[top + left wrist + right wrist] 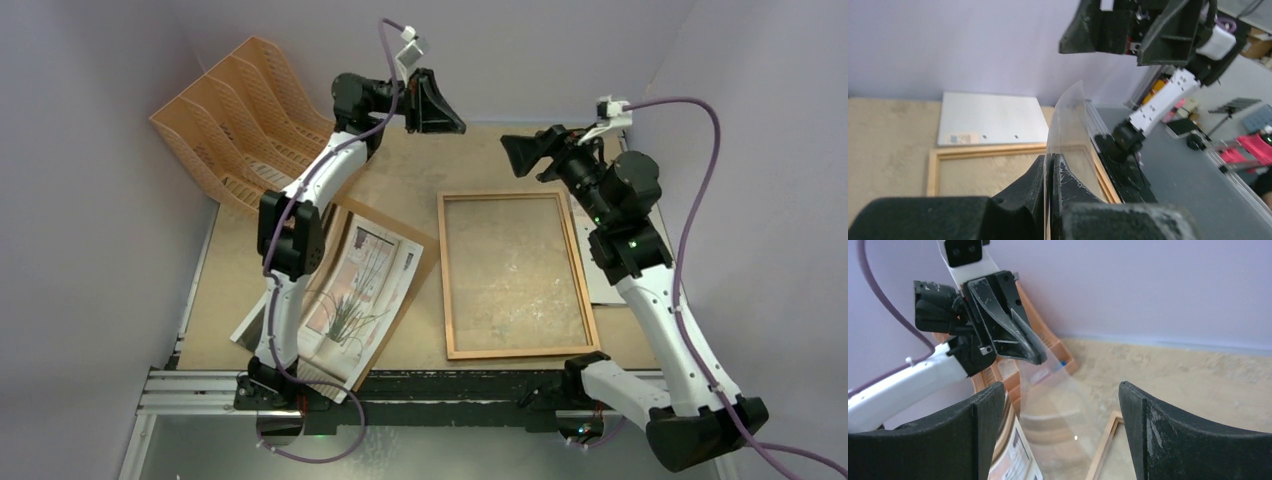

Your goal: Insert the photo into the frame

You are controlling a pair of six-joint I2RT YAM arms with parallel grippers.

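The photo (355, 290) lies face up at the left of the table, on a brown backing panel (417, 262); it also shows in the right wrist view (1013, 460). The wooden frame (443, 275) lies flat in the middle, with bare table inside it. My left gripper (440, 108) is raised above the far edge of the table. It is shut on a clear, bending plastic sheet (1070, 125), which hangs between the two grippers (1058, 400). My right gripper (520, 155) is open and empty, facing the left gripper (1035, 357) across the frame's far end (1105, 440).
An orange-tan file rack (235, 120) stands at the back left. A stiff grey-white sheet with a small sticker (993, 117) lies to the right of the frame, under my right arm. Lilac walls close in the back and both sides.
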